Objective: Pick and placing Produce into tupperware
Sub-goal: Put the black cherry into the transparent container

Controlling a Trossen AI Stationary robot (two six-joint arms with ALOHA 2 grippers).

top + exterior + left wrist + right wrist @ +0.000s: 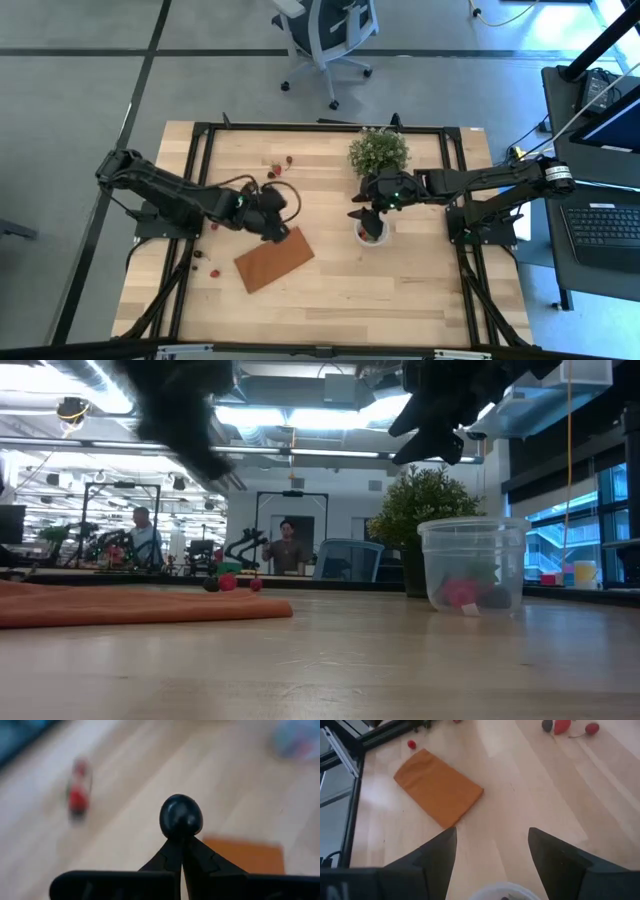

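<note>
Between your left gripper's (181, 840) closed fingertips sits a dark berry (181, 816), just off the brown folded cloth; your right gripper (492, 845) hangs spread directly over the tupperware (473, 563), red produce (458, 592) inside.

From overhead we look straight down on the whole counter (400, 290); from counter height we look level across it into the room. Each wrist camera sits close behind its own pincer, facing the wood. The brown folded cloth appears in all four views.
</note>
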